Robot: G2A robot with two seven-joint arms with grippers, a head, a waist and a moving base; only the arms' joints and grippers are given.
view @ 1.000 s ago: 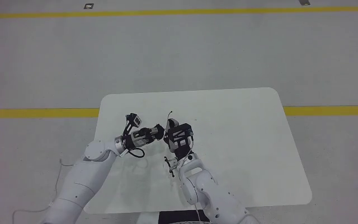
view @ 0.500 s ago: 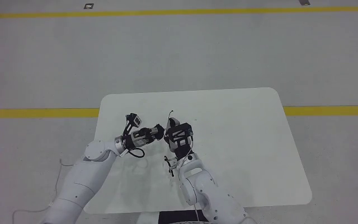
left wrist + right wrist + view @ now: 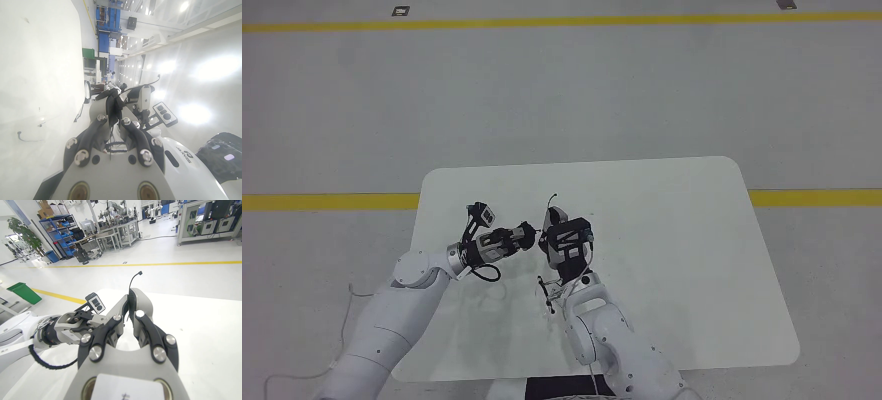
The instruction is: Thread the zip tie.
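A thin black zip tie [image 3: 131, 280] stands upright from my right gripper [image 3: 129, 294], which is shut on its strap. The head [image 3: 158, 76] curls free above the fingers. In the top view the tie [image 3: 552, 201] pokes up over the middle of the white table [image 3: 672, 200]. My left gripper [image 3: 527, 236] sits right beside the right gripper [image 3: 550, 226], fingertips nearly touching it. In the left wrist view the left gripper [image 3: 113, 99] is shut, and a thin black strand [image 3: 111, 132] runs back between its fingers.
A second thin black tie [image 3: 28, 140] lies flat on the table near the left arm. The table's right half [image 3: 712, 260] and far edge hold nothing. Beyond the table, yellow floor lines [image 3: 562, 20] cross the grey floor.
The right gripper has shifted slightly to the right, and the tie's free head moved with it. The left arm has barely moved.
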